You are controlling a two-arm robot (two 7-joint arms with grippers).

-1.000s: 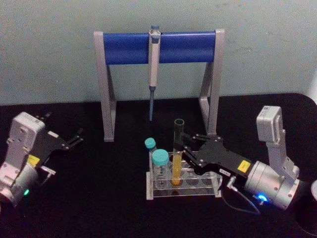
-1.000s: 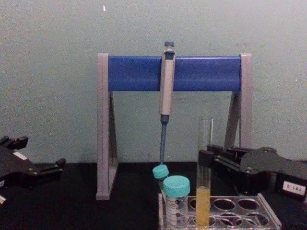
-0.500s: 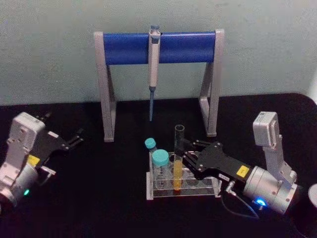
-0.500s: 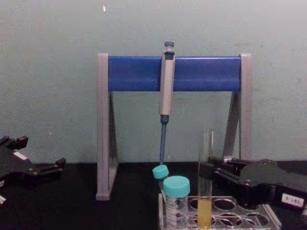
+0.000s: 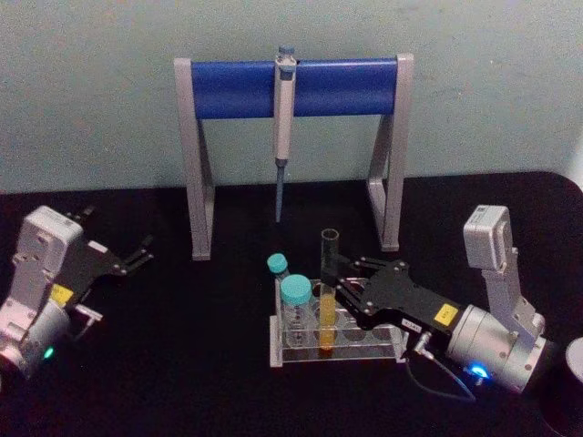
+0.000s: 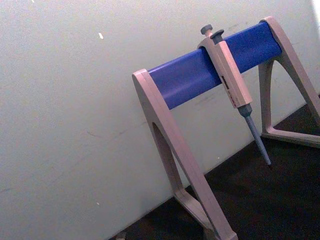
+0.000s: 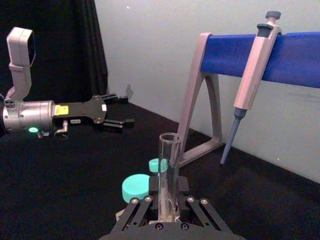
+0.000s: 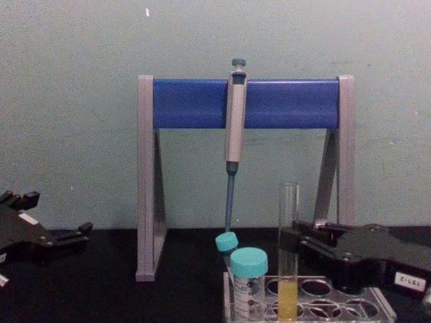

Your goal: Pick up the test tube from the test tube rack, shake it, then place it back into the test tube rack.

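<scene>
Behind the low clear plastic test tube rack [image 5: 335, 339] stands the tall grey-and-blue pipette stand [image 5: 293, 86], the right gripper [image 5: 338, 287] pinches the slim glass test tube [image 5: 326, 289] of yellow-orange liquid seated upright in that rack, and the left gripper [image 5: 137, 252] hangs spread well left.
</scene>
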